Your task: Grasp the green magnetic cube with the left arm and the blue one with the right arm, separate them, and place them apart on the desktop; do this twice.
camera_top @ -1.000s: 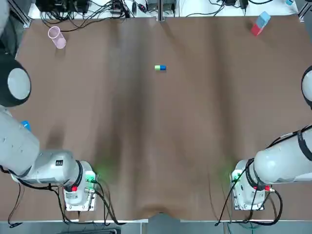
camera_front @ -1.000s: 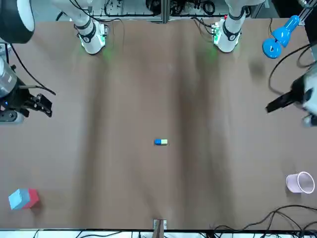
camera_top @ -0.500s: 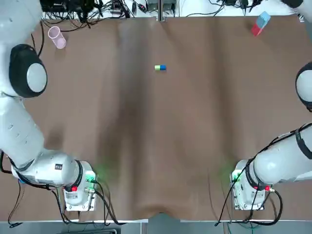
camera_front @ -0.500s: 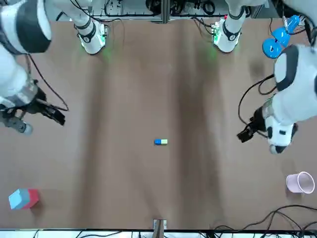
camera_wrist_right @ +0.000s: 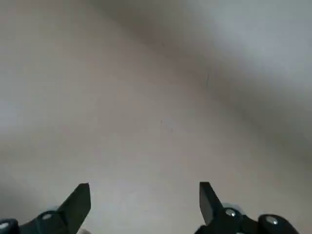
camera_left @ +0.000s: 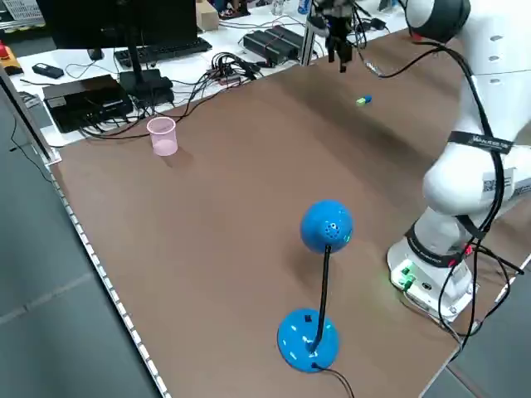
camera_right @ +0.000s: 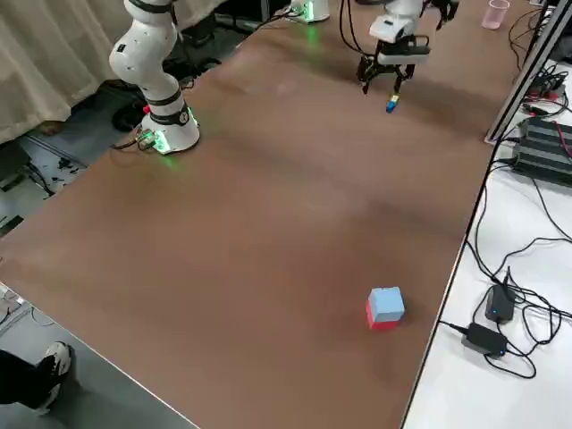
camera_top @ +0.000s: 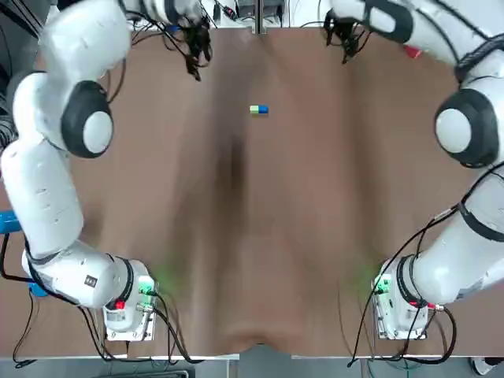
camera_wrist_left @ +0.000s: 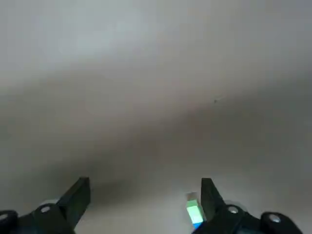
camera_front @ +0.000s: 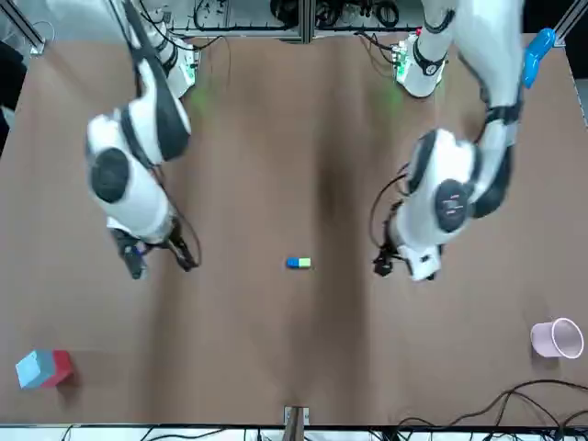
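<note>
Top view: the green magnetic cube [camera_top: 253, 109] and the blue magnetic cube [camera_top: 264, 110] lie joined on the far half of the desktop [camera_top: 252, 236]. My left gripper [camera_top: 194, 63] is to their left and my right gripper [camera_top: 346, 47] to their right, both apart from them. Front view: the pair lies between my grippers. Left side view: a pink cup [camera_left: 163, 137] stands well apart. Left wrist view: my fingers [camera_wrist_left: 78, 196] are spread wide, with the green cube just beside one. Right wrist view: my fingers [camera_wrist_right: 80, 197] are spread wide over the desktop.
</note>
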Available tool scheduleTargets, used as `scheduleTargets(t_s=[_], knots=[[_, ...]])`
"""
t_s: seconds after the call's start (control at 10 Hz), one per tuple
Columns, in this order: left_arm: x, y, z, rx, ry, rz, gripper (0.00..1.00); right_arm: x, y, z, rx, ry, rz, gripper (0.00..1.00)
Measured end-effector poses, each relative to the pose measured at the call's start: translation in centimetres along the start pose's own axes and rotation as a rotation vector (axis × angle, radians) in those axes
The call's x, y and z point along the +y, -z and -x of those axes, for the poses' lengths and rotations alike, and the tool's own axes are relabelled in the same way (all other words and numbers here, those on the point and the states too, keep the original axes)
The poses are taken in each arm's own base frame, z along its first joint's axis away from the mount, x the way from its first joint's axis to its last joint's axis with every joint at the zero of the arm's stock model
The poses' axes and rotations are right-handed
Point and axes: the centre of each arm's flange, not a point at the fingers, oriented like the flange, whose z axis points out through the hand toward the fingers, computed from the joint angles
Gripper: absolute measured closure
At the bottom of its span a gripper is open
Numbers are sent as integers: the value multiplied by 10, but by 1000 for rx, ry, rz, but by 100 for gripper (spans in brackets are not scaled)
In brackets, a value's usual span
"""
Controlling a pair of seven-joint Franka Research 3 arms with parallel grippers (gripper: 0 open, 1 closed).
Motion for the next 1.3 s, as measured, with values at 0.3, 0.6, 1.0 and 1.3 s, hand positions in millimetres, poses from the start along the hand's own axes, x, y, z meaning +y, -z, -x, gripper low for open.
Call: scheduleTargets(t_s=[0.3,0.6,1.0,1.3], knots=[[16,-73,57,3,176,1,0,-43,-64,78,-60,-284,-46,1],[26,-89,74,-14,198,50,4,-72,-119,162,-151,-544,-161,1],[47,-123,85,-81,230,237,17,-87,-174,226,-203,-631,-156,1],[40,-148,109,-86,246,226,17,-95,-197,229,-233,-643,-188,2]])
